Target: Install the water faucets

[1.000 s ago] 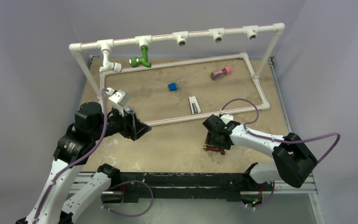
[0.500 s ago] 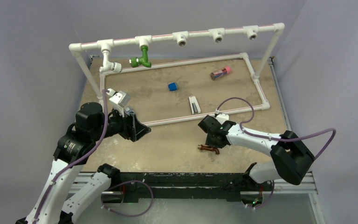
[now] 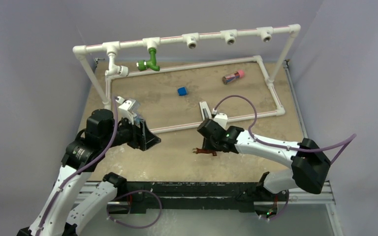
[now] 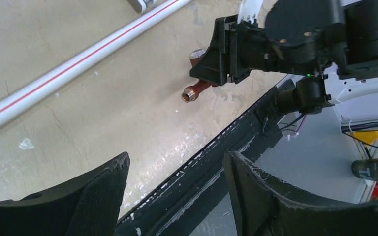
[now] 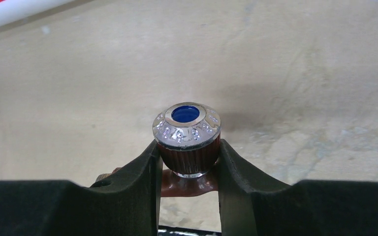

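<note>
My right gripper (image 3: 207, 147) is shut on the reddish-brown faucet (image 3: 203, 152) and holds it just above the table near the front middle. In the right wrist view its knob (image 5: 187, 132) with a blue centre sits between the fingers. In the left wrist view the faucet's threaded end (image 4: 192, 93) points toward my left gripper. My left gripper (image 3: 146, 138) is open and empty, to the left of it. A green faucet (image 3: 149, 62) and a white faucet (image 3: 115, 67) hang from the white pipe frame (image 3: 206, 36) at the back left.
A brownish pink-capped cylinder (image 3: 233, 75), a blue cube (image 3: 181, 91) and a small white-and-grey clip (image 3: 205, 110) lie inside the frame's floor pipe (image 3: 187, 124). Three open T-fittings (image 3: 229, 37) remain on the top bar. The table's black front rail (image 3: 192, 189) is close.
My right gripper has carried the reddish-brown faucet leftward along the table's front. My left gripper has turned slightly and stays open.
</note>
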`<state>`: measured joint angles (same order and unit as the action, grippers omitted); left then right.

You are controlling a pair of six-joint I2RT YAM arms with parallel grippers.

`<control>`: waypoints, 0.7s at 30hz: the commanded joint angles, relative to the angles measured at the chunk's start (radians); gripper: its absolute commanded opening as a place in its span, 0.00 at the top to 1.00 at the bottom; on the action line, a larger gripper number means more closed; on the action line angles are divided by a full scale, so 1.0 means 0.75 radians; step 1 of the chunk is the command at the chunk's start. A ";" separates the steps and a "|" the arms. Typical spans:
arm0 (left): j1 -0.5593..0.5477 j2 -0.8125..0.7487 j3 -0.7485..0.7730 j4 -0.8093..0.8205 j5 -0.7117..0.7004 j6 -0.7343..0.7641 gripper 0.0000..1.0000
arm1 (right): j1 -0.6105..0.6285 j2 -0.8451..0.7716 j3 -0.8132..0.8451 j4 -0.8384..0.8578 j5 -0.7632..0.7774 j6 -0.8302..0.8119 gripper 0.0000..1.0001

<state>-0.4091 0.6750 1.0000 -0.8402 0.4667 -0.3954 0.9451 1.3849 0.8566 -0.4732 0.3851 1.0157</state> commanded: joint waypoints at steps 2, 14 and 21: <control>-0.009 0.002 -0.086 0.016 0.013 -0.113 0.32 | 0.094 -0.027 0.107 0.068 0.057 -0.024 1.00; -0.009 0.022 -0.299 0.150 0.159 -0.256 0.37 | 0.209 -0.088 0.189 0.288 0.010 -0.043 1.00; -0.009 0.038 -0.403 0.303 0.296 -0.380 0.40 | 0.261 -0.097 0.245 0.390 -0.034 -0.055 1.00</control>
<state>-0.4091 0.7067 0.7532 -0.7311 0.5934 -0.5938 1.1160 1.3357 0.9787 -0.2615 0.3733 0.9863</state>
